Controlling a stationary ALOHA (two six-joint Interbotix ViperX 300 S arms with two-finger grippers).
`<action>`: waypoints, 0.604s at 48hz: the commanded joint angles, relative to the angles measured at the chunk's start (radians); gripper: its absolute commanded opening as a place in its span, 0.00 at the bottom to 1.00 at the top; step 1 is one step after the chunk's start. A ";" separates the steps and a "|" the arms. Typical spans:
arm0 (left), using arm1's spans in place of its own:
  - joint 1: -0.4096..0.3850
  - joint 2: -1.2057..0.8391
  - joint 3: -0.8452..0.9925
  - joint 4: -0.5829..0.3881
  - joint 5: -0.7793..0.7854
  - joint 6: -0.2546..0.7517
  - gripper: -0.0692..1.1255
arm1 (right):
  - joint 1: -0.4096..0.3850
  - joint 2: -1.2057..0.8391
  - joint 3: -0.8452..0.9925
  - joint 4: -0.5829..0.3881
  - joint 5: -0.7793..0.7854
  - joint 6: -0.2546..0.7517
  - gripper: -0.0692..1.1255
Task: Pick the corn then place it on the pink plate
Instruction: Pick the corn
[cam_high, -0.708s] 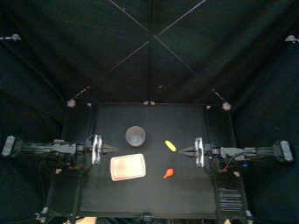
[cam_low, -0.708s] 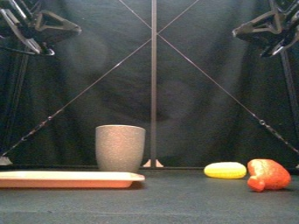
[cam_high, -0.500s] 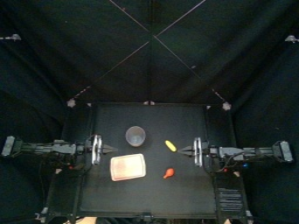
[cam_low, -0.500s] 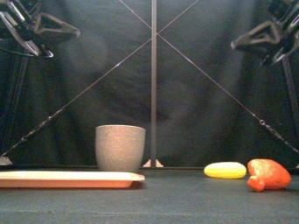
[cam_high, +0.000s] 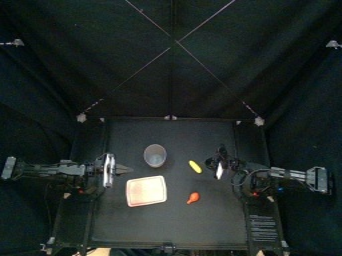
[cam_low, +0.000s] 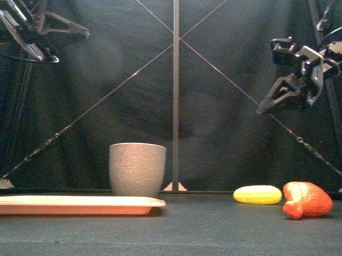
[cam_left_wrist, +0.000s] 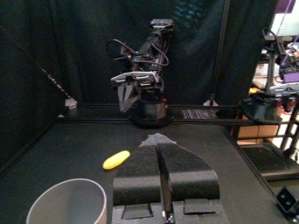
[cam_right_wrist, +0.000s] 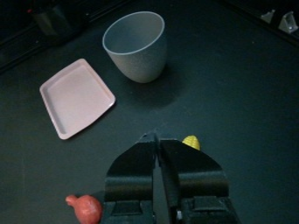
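A small yellow toy corn (cam_high: 195, 165) lies on its side on the black desk (cam_high: 174, 225), right of centre and untouched. Just in front of it, nearer the desk's front edge, sits a red toy food (cam_high: 193, 197), close to the corn but apart from it. To the corn's left stands a tall grey speckled cup (cam_high: 156, 154). The flat pink plate (cam_high: 146, 190) lies empty, front-left of the corn.

The right claw (cam_right_wrist: 155, 138) hangs in the air high above the desk and close to the corn, which peeks out beside its tip in the wrist view. Its jaws are pressed together and hold nothing. The left claw (cam_left_wrist: 160, 144), jaws also together and empty, rests raised at the desk's left side.

The step in hand looks like the approach to the pick. The next move likely calls for the right claw to spread its jaws, descend over the corn, and avoid the red toy.
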 joint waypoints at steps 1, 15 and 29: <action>0.002 0.000 -0.026 0.000 -0.005 0.002 0.03 | -0.040 0.048 -0.037 0.031 0.021 0.002 0.43; 0.002 0.000 -0.028 0.002 -0.005 0.002 0.03 | -0.044 0.222 -0.084 0.032 0.060 -0.003 0.75; 0.002 0.000 -0.028 0.002 -0.003 0.002 0.03 | -0.028 0.388 -0.118 0.028 0.069 -0.002 0.85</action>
